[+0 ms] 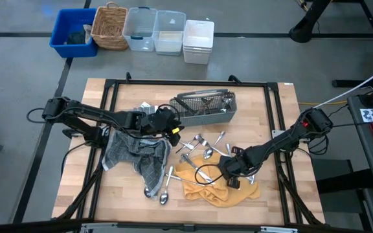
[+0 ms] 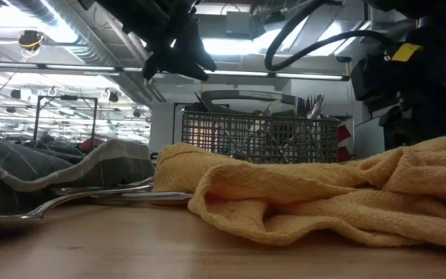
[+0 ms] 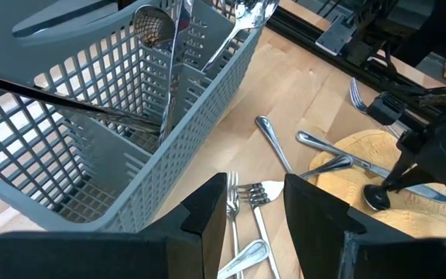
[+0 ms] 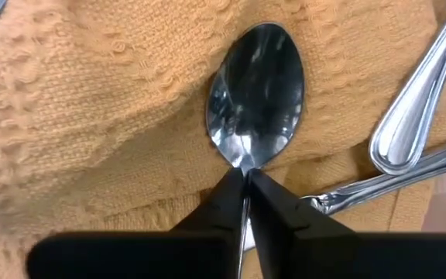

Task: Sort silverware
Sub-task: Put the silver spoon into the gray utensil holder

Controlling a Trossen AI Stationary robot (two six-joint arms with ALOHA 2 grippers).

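While pinched, shiny spoon (image 4: 258, 93)

Above the desk (image 1: 264, 103), the left gripper (image 1: 171, 131) hovers just beside the grey mesh caddy (image 1: 204, 107) — loose silverware (image 1: 201, 144) lies near it. The right gripper (image 1: 230, 169) rests on the yellow cloth (image 1: 203, 188); a grey towel (image 1: 135, 155) lies alongside.

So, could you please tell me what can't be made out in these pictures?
- Right hand, right wrist view: its fingers hide the neck and handle of the shiny metal spoon they are shut on.
- Low view: the rumpled yellow cloth hides the grey mesh caddy's base.
- High view: pieces in the caddy are too small to count.
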